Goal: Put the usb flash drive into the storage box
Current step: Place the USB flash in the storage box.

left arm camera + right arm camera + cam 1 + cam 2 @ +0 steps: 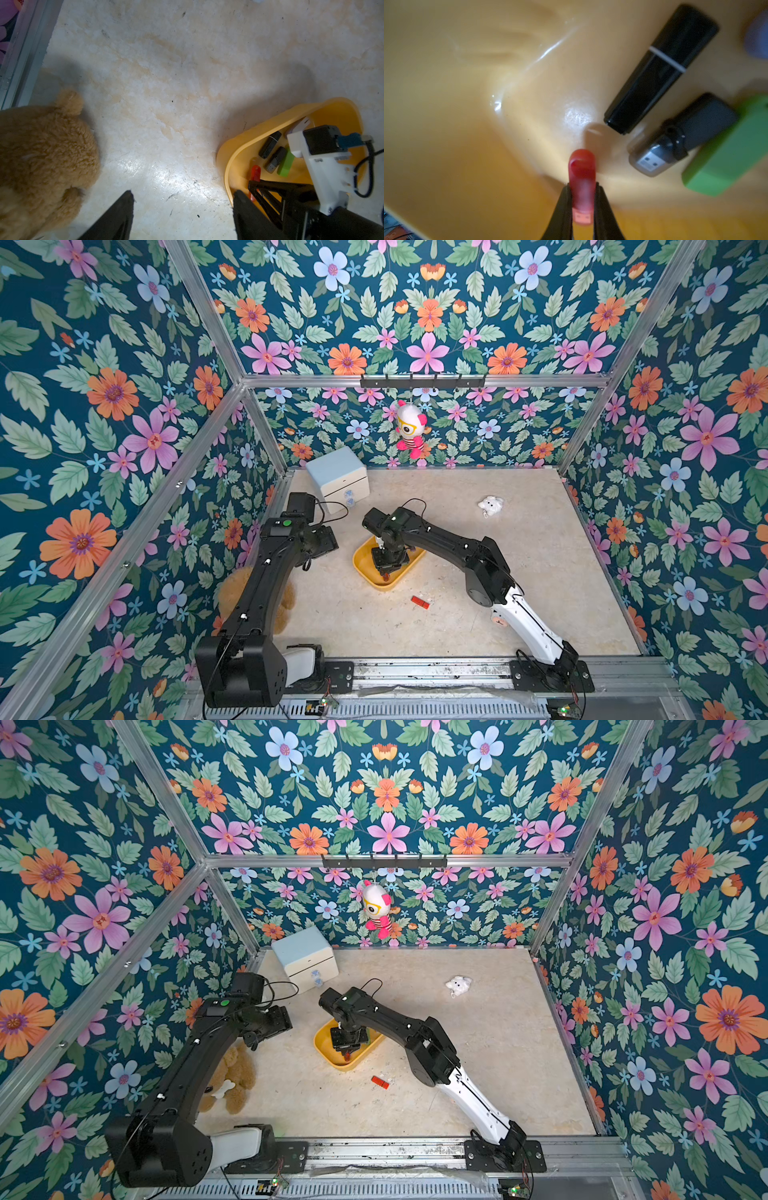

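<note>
At the far left a tan teddy bear (232, 1077) lies on the bench (519, 572) against the wall. Just beside it the left pincer (184, 194) hangs over bare bench, its jaws wide apart with nothing between them. Behind stands a white two-drawer cabinet (336, 477) with a pale blue top. Near the middle is the yellow storage box (360, 568). The right pincer (582, 187) reaches down into it, clamped narrowly on a red usb flash drive (582, 166); I cannot tell whether the drive's tip touches the floor of the box. On that floor lie a black capped drive (660, 70), a grey drive (685, 135) and a green drive (733, 149). A small red piece (420, 602) lies on the bench near the box, and a white plush toy (491, 505) lies well apart to the right.
</note>
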`<action>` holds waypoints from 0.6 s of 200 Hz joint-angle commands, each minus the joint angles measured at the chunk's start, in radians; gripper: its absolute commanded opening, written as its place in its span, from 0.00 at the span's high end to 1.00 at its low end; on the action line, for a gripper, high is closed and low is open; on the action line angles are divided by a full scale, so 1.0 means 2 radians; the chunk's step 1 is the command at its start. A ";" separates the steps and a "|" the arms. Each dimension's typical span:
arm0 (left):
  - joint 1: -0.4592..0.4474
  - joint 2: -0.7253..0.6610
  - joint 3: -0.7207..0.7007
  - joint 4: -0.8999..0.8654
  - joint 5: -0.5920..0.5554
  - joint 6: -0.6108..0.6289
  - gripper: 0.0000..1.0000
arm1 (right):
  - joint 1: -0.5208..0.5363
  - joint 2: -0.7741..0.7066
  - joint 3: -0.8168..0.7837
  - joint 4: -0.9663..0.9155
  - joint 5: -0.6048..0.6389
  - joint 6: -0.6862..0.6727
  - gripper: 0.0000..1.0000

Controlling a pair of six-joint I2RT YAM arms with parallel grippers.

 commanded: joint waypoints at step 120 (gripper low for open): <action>0.000 -0.004 -0.014 -0.003 -0.001 0.011 0.22 | 0.000 0.008 0.012 -0.021 0.010 0.001 0.63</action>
